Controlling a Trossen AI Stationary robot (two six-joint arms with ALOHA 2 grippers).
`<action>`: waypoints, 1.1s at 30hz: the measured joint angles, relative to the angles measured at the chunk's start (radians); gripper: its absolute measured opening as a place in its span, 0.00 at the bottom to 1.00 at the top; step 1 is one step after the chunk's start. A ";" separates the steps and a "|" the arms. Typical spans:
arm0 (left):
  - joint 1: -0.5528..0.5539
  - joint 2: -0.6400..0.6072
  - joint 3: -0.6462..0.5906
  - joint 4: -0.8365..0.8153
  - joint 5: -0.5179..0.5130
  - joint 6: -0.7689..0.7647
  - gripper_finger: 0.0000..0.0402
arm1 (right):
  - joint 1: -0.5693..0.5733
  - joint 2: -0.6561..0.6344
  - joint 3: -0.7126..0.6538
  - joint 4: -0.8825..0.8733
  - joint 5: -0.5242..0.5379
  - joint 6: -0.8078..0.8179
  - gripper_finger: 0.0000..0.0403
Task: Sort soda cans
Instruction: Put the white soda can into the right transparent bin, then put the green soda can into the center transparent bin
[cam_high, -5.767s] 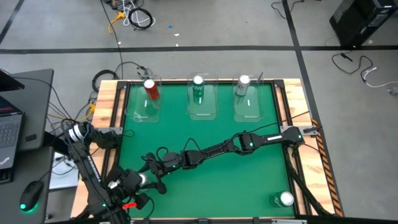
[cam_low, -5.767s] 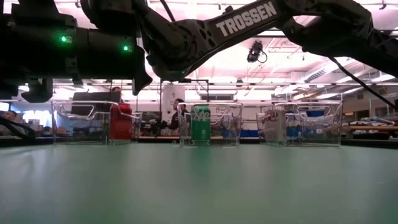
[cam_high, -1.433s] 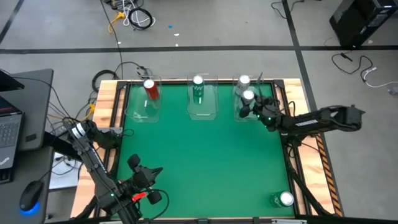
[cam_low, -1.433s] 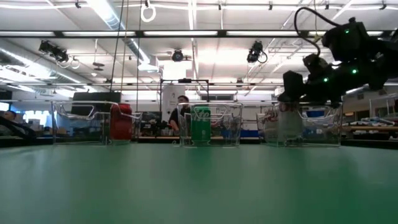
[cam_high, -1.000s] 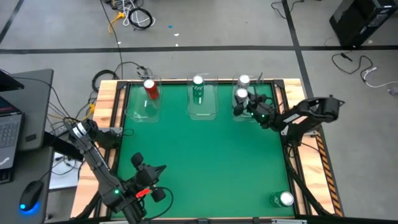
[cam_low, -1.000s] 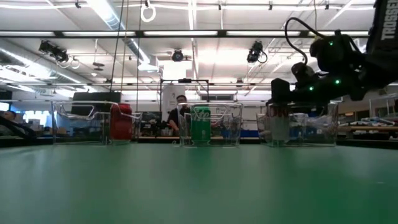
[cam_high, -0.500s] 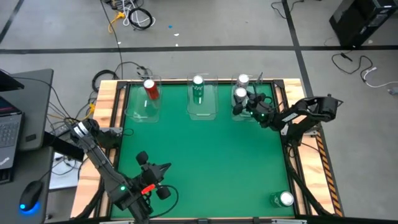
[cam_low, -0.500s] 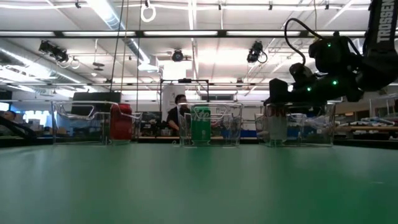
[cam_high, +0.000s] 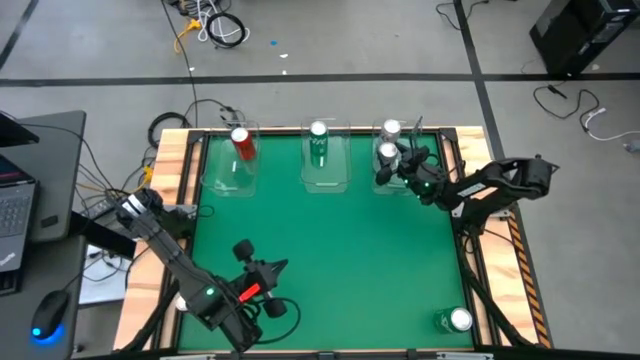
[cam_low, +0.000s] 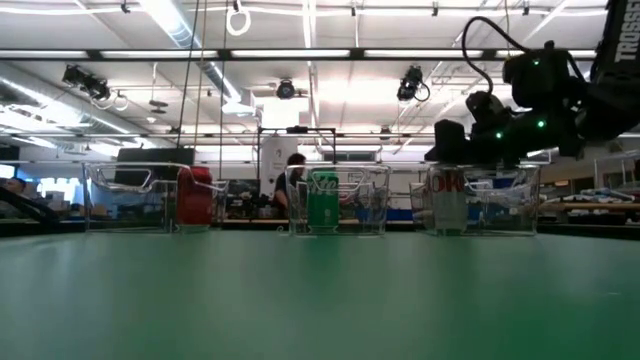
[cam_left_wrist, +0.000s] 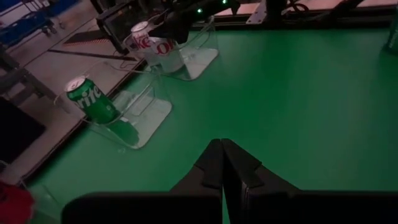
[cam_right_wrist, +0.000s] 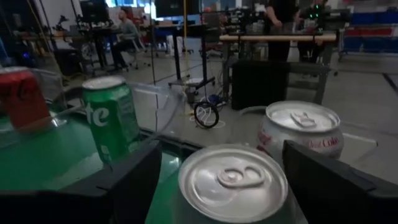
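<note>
Right gripper: jaws spread wide either side of a silver-white can stood in the right-hand clear bin beside a second silver-white can; left gripper: jaws clenched empty above the green counter.

Three bins along table's far edge, cans inside, one can near-right corner
</note>
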 joint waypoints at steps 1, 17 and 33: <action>0.003 0.000 0.000 0.004 0.000 0.014 0.00 | 0.005 -0.009 0.000 0.000 0.000 -0.004 0.83; 0.072 0.000 0.000 0.303 0.032 0.421 0.00 | 0.149 -0.317 0.099 -0.238 -0.035 -0.100 0.79; 0.224 0.000 0.000 0.754 0.448 1.010 0.00 | 0.383 -0.414 0.749 -1.632 -0.526 0.083 0.45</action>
